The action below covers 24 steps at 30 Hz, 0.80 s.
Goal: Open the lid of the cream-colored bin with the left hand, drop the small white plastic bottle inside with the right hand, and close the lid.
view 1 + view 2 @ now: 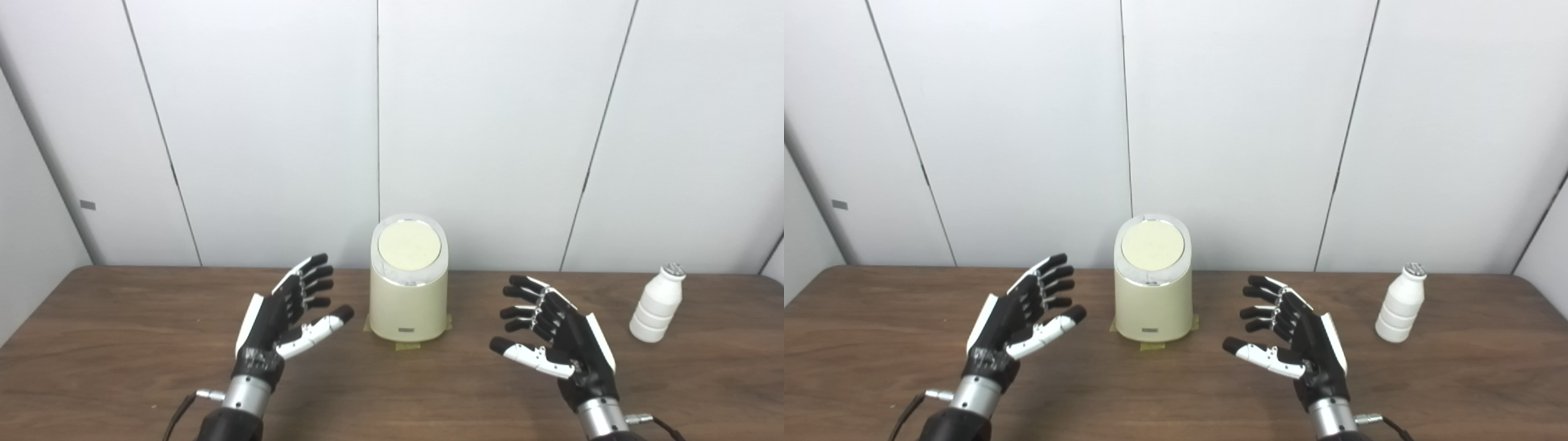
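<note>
A cream-colored bin [408, 294] stands upright at the middle back of the wooden table, its round lid [409, 245] shut flat on top. A small white plastic bottle [657, 303] stands upright at the far right. My left hand [288, 318] is open and empty, to the left of the bin and apart from it. My right hand [554, 334] is open and empty, between the bin and the bottle, touching neither. Both palms face inward.
The brown wooden table [122, 343] runs to a white panelled wall [275, 122] just behind the bin. Yellow tape tabs [407, 346] stick out under the bin's base. A cable [180, 413] hangs at my left wrist.
</note>
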Each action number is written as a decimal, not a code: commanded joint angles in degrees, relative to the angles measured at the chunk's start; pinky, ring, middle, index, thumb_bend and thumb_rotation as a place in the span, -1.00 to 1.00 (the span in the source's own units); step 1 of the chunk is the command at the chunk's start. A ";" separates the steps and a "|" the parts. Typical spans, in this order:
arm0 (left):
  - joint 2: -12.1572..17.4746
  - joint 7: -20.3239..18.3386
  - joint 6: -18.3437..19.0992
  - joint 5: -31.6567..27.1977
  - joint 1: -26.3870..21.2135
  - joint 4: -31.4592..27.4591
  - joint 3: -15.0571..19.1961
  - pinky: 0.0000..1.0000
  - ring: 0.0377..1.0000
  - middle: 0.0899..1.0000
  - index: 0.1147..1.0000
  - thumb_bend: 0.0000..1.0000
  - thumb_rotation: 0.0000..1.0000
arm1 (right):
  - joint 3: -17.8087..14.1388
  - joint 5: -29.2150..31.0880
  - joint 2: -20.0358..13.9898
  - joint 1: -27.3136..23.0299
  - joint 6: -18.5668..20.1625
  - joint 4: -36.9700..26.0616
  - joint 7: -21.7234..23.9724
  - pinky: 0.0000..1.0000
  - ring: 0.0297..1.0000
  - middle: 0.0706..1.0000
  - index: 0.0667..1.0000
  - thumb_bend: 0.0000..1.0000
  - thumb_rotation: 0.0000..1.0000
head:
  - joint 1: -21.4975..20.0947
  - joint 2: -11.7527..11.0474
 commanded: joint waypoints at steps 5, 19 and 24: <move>0.19 1.70 3.17 3.62 -9.97 1.55 -0.94 0.72 0.77 0.77 0.82 0.63 -0.41 | -0.20 0.04 -0.46 -1.95 -1.56 -1.50 0.26 0.06 0.19 0.42 0.44 0.67 -0.66 | 0.07 0.02; 0.57 6.08 5.23 12.46 -22.48 12.82 -4.90 0.93 1.00 1.00 1.00 0.84 -0.35 | -0.01 -0.21 -0.76 -1.80 -1.30 -1.87 0.29 0.09 0.20 0.43 0.45 0.67 -0.64 | 0.03 0.10; 1.96 6.80 4.38 17.55 -26.36 17.37 -8.23 0.87 1.00 1.00 1.00 0.88 -0.37 | 0.04 0.16 -0.58 -1.80 -2.04 -1.57 0.45 0.07 0.17 0.42 0.45 0.66 -0.65 | -0.09 0.11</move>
